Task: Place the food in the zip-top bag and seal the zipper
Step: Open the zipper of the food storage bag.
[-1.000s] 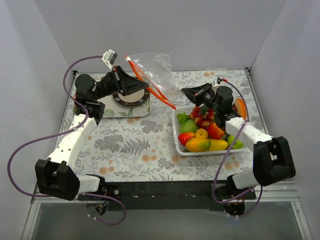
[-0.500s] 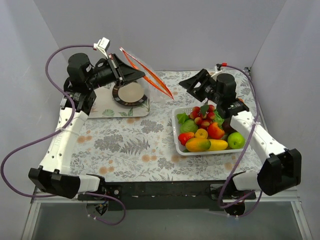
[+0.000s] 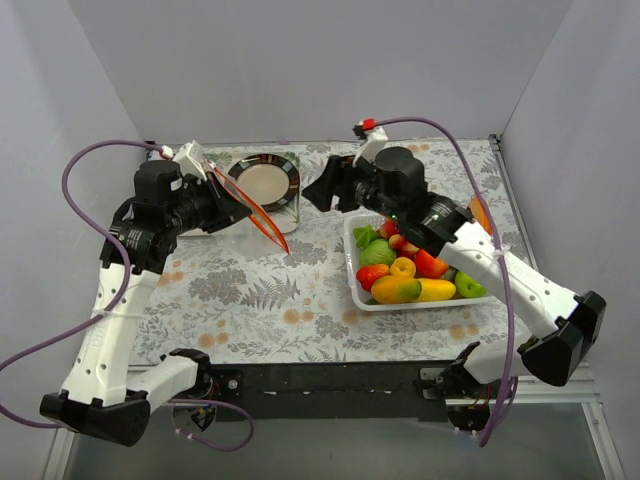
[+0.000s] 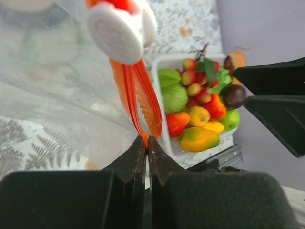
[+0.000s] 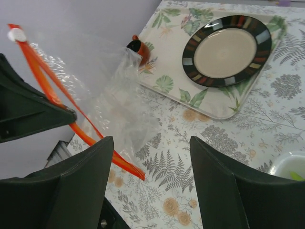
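- The left gripper [image 4: 147,139] is pinching the zipper [image 4: 126,90] of the zip-top bag [image 4: 52,90]. Its fingers are pressed fully together on the orange-red strip near its middle.
- The bag is hanging in the air over the left half of the fern-print tablecloth [image 3: 280,290], well apart from the white basket [image 3: 352,275]. Its clear, crinkled film is drooping below the strip.
- The two orange-red strands are running apart from each other between the pinch and the white slider [image 4: 120,29], which is sitting at the raised far end.
- The right gripper [image 5: 150,140] is hovering above the middle of the table, between the bag and the basket, and pointing toward the bag. Its fingers [image 5: 81,186] are spread wide, gripping nothing and touching nothing.
- The food [image 3: 410,275] is all lying heaped in the basket on the right side of the table. The pile includes a yellow-green mango [image 3: 396,290] at the near edge, a green apple [image 3: 470,287], a leafy green piece [image 3: 377,253], a small yellow fruit [image 3: 403,267] and several red pieces.
- A dark-rimmed plate [image 3: 263,180] is resting on a leaf-patterned tray [image 5: 209,100] at the far left of the table, behind the hanging bag.
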